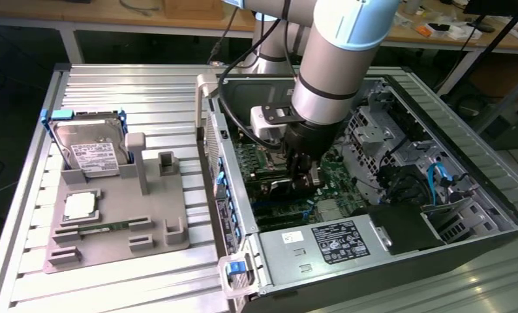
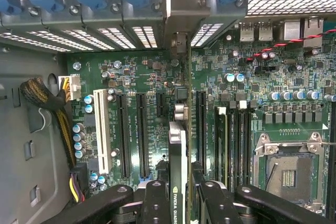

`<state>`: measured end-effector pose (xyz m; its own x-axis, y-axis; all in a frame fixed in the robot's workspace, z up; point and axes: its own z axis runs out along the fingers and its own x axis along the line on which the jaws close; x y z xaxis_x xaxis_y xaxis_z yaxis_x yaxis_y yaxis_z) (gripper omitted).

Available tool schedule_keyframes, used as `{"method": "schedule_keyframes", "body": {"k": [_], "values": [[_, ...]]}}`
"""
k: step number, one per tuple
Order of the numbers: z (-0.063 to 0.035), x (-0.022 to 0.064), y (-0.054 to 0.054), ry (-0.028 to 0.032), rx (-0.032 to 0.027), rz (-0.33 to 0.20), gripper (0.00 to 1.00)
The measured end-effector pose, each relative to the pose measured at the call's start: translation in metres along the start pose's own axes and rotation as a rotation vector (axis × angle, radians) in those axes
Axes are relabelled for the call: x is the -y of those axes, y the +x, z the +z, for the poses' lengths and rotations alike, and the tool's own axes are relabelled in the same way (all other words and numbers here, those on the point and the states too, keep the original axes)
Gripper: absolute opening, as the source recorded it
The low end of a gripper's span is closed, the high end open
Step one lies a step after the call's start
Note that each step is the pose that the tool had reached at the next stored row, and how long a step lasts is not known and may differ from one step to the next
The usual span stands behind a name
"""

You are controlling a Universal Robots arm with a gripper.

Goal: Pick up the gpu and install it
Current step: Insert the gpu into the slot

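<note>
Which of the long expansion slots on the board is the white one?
The white slot beside the row of blue capacitors, nearest the braided cable bundle; the other long slots are black.

Exterior view's left: hard drive [image 1: 92, 149] and memory stick [image 1: 102, 228] on holder [image 1: 150, 208]. Exterior view's right: gpu [image 2: 177, 156] inside computer case [image 1: 490, 195], above motherboard [image 1: 333, 171].

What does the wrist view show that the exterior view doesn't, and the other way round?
Wrist view: the gpu seen edge-on, gripped between the jaws, lined up beside long black slots and a white slot, plus a processor socket. Exterior view: the big grey arm reaching down, plus a hard drive in a blue frame and a green memory stick on a grey holder. Both: the green motherboard.
</note>
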<state>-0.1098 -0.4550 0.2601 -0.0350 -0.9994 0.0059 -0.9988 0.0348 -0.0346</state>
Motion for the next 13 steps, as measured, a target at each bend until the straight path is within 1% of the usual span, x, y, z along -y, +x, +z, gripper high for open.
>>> {"method": "schedule_keyframes", "body": {"k": [4,13], "values": [[-0.0015,0.0001,-0.0001,0.0005,0.001,0.0,0.27],[-0.004,0.0002,0.0,0.0001,0.0006,0.0,0.27]]}}
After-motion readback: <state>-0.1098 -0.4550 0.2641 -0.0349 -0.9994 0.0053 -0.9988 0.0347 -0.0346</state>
